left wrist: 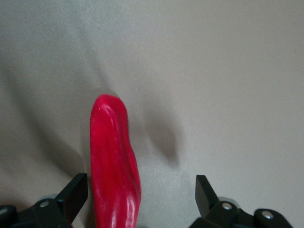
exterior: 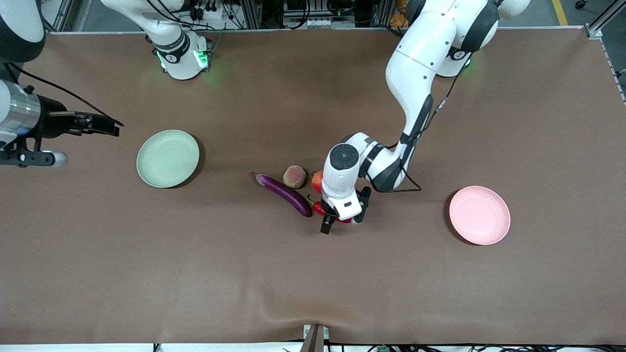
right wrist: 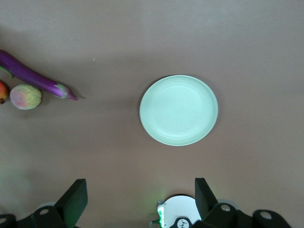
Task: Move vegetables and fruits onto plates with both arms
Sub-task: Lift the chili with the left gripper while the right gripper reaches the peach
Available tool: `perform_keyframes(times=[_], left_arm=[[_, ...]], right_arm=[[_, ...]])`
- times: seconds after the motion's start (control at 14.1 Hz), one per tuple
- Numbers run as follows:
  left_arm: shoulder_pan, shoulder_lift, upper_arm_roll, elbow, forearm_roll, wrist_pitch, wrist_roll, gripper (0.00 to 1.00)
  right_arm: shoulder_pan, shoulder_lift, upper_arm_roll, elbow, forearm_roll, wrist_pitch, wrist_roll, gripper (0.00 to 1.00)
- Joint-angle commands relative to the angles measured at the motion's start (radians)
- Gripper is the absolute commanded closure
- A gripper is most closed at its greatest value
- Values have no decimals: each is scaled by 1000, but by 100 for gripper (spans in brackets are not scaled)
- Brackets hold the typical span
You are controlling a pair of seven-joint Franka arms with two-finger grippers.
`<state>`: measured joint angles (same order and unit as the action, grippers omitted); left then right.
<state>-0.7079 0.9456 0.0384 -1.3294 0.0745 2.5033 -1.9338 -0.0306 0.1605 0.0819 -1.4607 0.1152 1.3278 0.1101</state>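
Note:
The red chili pepper lies on the table beside the purple eggplant. My left gripper is down over the chili, open. In the left wrist view the chili lies between the fingers, close to one finger, and is not clamped. The mottled pink-and-green fruit and the shiny red fruit sit just farther from the front camera, the red one partly hidden by the left wrist. My right gripper is moving, open and empty, high near the pale green plate. The pale pink plate is empty.
The right wrist view shows the green plate, the eggplant, the mottled fruit and the right arm's base. The brown table cover is bare toward the front camera.

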Motion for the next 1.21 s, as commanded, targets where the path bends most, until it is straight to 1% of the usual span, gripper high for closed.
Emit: perform_keyframes(times=[0.0, 0.28, 0.36, 0.5, 0.57, 0.71, 0.93, 1.14], left_arm=[[-19, 16, 1, 18, 19, 3, 45, 0], [-25, 16, 1, 13, 22, -3, 45, 0], [-25, 16, 1, 12, 22, -4, 45, 15], [-25, 16, 1, 12, 22, -9, 44, 76], [-27, 13, 1, 12, 21, -12, 42, 100], [-28, 4, 3, 13, 22, -69, 42, 100], [-21, -27, 11, 15, 22, -107, 47, 100], [2, -92, 14, 15, 22, -168, 123, 100]], right_arm=[[15, 53, 4, 19, 67, -2, 55, 0], [17, 68, 4, 20, 159, 14, 175, 0], [20, 68, 4, 19, 190, 22, 215, 0], [52, 70, 4, 19, 205, 31, 310, 0], [67, 70, 4, 19, 205, 33, 354, 0], [90, 70, 4, 20, 207, 40, 414, 0], [150, 70, 4, 17, 205, 62, 494, 0], [253, 86, 6, 14, 205, 117, 682, 0]])
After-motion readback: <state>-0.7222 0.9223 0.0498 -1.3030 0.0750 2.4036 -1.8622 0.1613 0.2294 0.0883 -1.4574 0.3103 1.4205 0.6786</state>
